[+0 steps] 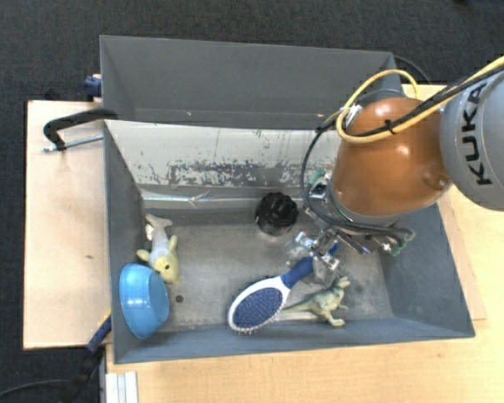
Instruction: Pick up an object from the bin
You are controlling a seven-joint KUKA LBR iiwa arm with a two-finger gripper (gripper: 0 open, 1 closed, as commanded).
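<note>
Grey metal bin (235,82), seen from above.
Hand (321,257) above the handle of the blue hairbrush (265,300); whether open, cannot tell.

The grey arm (487,133) stretched in from the upper right. Its last link slanted down and to the left, with the letters KUKA running along its side. At its wrist sat a rounded orange-brown cover (386,162), turned so that its dome faced the camera. A yellow cable (386,74) looped over the top of the cover, and a black cable (307,162) curved down its left side. Below the cover the gripper (321,257) pointed downward and slightly left, its metal parts showing under the cover's lower edge. How it was set could not be made out.
</note>
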